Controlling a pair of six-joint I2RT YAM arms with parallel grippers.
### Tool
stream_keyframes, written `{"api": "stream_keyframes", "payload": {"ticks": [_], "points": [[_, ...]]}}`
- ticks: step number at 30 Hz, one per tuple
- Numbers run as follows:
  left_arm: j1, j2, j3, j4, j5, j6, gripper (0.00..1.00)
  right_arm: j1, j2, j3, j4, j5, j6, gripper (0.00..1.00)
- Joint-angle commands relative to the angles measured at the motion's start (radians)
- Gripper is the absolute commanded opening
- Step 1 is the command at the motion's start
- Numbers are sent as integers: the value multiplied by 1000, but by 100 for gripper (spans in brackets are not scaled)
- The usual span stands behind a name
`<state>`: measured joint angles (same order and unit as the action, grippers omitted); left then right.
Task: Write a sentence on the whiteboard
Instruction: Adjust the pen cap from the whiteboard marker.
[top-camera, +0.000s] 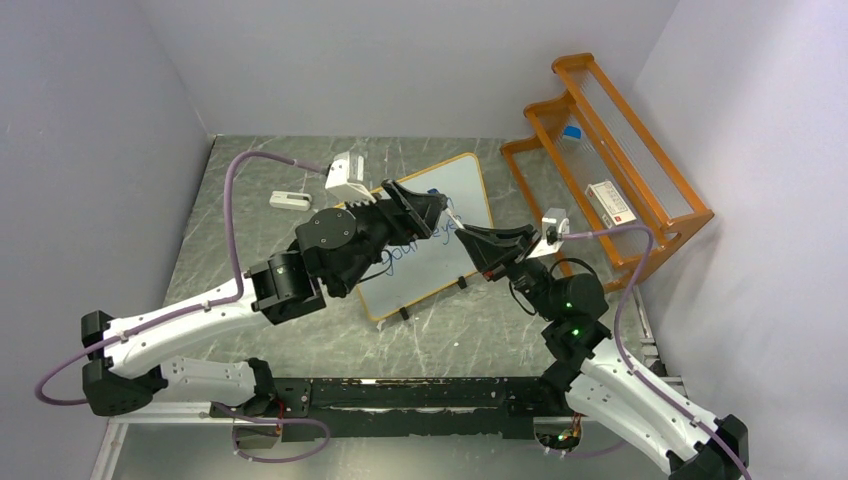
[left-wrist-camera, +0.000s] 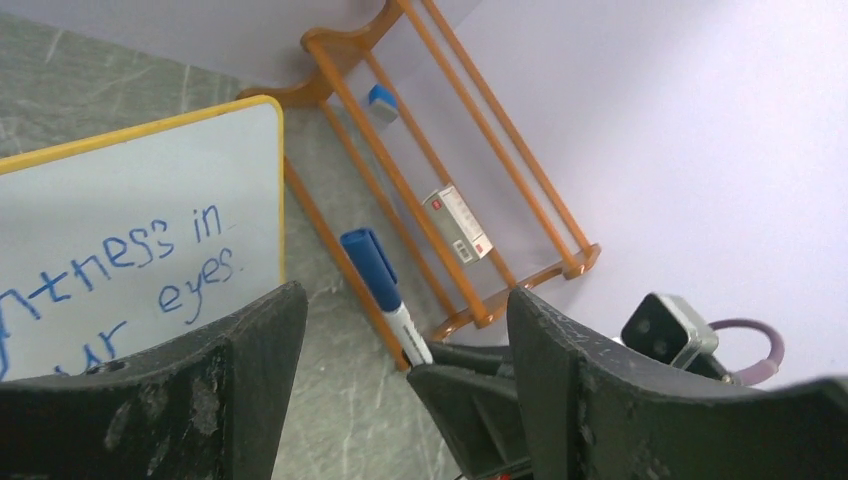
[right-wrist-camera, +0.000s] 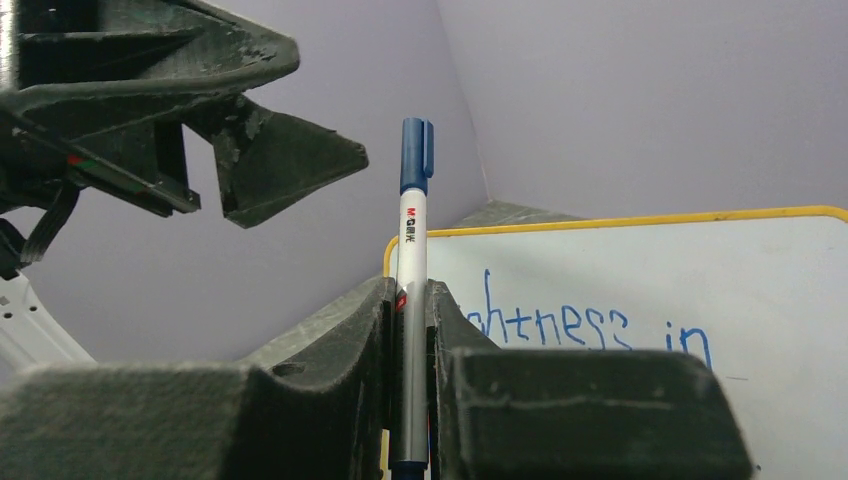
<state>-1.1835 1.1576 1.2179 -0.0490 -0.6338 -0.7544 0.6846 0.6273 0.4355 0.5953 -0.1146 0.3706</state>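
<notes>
1. The whiteboard (top-camera: 468, 195) lies on the counter (top-camera: 215, 235) beneath both arms, with the sentence (left-wrist-camera: 120, 270) on it in blue.
2. The right gripper (right-wrist-camera: 411, 300) is clamped on the marker (right-wrist-camera: 412, 250), cap (right-wrist-camera: 416, 152) upward.
3. The left gripper (left-wrist-camera: 405, 295) gapes wide beside that cap.
4. The marker looks light, stiff and slick, so take the cap squarely; the board looks light and may slide.

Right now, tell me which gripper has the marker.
The right gripper: its jaws are shut on the blue-capped marker. The left gripper stands open, holding nothing.
</notes>
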Motion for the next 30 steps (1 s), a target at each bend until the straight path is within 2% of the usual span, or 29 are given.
{"api": "stream_keyframes", "payload": {"ticks": [1, 7, 20, 25, 30], "points": [[26, 29, -5, 109, 13, -66, 74, -1, -26, -12, 53, 12, 16, 0], [56, 66, -16, 163, 65, -112, 67, -2, -32, -11, 64, 6, 32, 0], [89, 82, -80, 296, 161, -163, 31, -2, -43, -14, 92, 9, 87, 0], [93, 78, -103, 314, 182, -196, 5, -1, -42, -15, 108, 14, 97, 0], [93, 74, -123, 338, 221, -215, 5, -2, -31, -7, 119, 31, 100, 0]]}}
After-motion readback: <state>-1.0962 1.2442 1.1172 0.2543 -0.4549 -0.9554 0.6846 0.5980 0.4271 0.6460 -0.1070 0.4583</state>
